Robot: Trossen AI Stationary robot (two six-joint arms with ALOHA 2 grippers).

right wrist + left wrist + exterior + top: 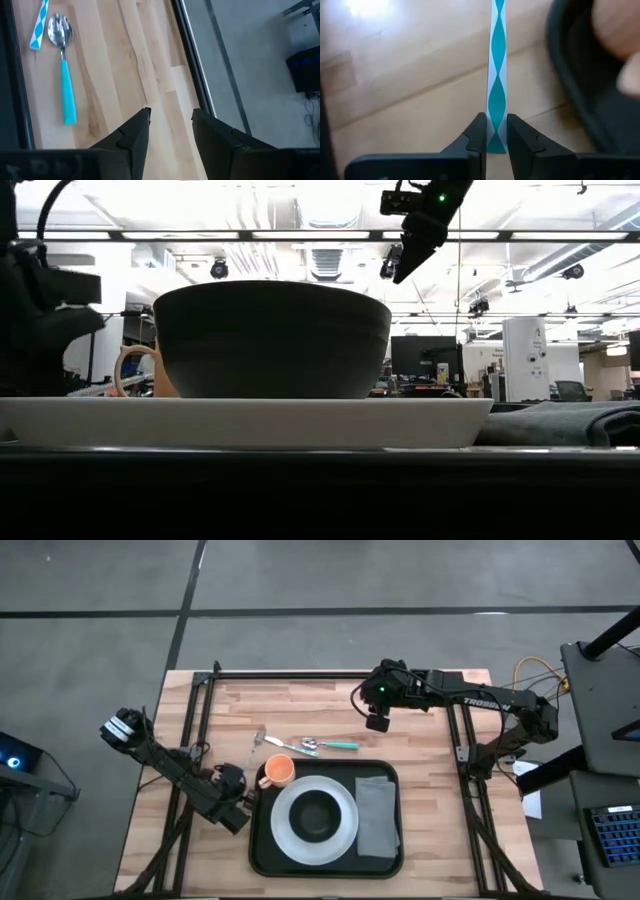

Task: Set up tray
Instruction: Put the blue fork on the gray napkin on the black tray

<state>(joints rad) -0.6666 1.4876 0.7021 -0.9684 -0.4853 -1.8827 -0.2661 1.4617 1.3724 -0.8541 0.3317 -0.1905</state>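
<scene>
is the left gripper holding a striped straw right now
No: in the left wrist view the left gripper has its fingers closed on the lower end of a fork's teal-and-white handle.

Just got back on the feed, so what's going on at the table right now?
The left hand is shut on the teal-and-white handle of a fork, low over the wood beside the tray. The tray already holds a white plate with a dark bowl, an orange cup and a grey napkin. A teal-handled spoon lies outside it. The right hand hangs open above the far side.
</scene>
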